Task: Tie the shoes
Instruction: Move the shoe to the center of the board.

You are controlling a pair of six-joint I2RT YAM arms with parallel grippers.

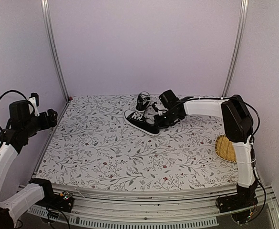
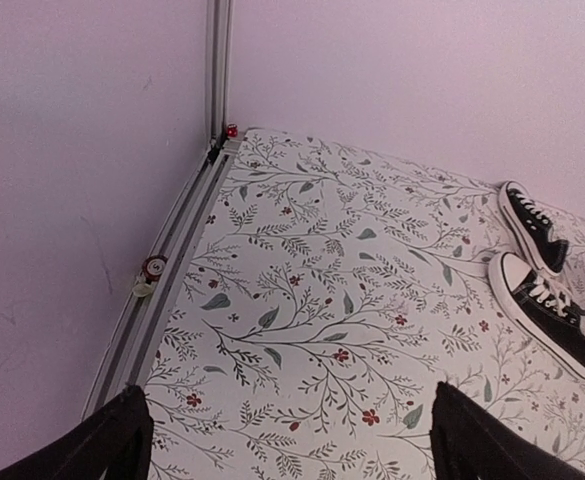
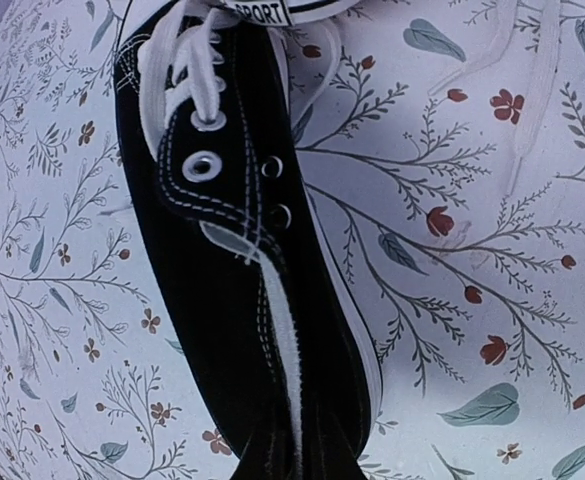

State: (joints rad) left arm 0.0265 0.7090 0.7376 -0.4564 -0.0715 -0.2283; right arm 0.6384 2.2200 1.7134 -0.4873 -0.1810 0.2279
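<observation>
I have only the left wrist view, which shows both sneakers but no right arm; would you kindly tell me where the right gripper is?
Observer: In the top view, the right gripper is lowered at the heel end of the nearer sneaker, reaching in from the right.
Operator: Thank you. Are its jaws closed, and are the laces tied?
Observer: The jaws are shut on the nearer sneaker. The right wrist view shows a loose white lace lying on the floral cloth beside that sneaker, with no bow in sight.
</observation>
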